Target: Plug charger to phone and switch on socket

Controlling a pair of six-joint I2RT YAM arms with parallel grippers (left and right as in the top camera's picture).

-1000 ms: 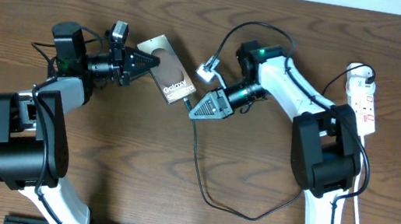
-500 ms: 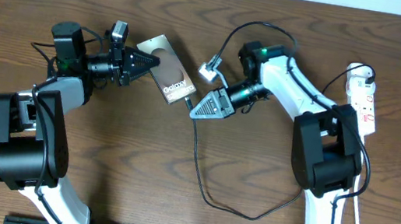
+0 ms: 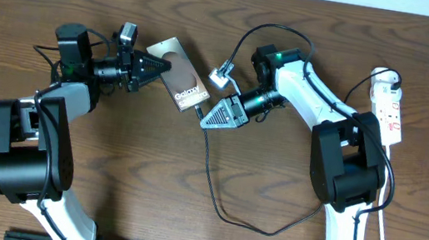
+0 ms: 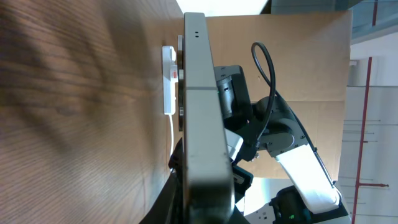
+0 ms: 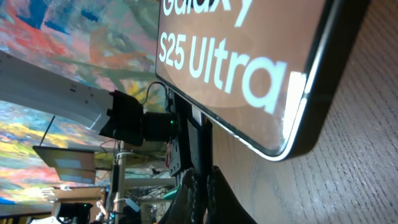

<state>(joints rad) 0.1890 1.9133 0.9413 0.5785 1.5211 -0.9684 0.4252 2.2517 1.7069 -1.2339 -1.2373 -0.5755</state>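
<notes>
The phone is held above the bench, a stiff, slick slab best pinched by its edges; the left tool is clamped on its plain end. The right tool, apparently closed on the tip of the limp charger, sits just beside the phone's labelled end.

I saw the phone, a dark brownish slab with white "Galaxy" lettering, held up diagonally, its plain end pinched in the left gripper. The charger, a thin black cable, looped across the table up to the right gripper, just beside the phone's lettered end. The socket, a white strip, lay well apart on the right.
</notes>
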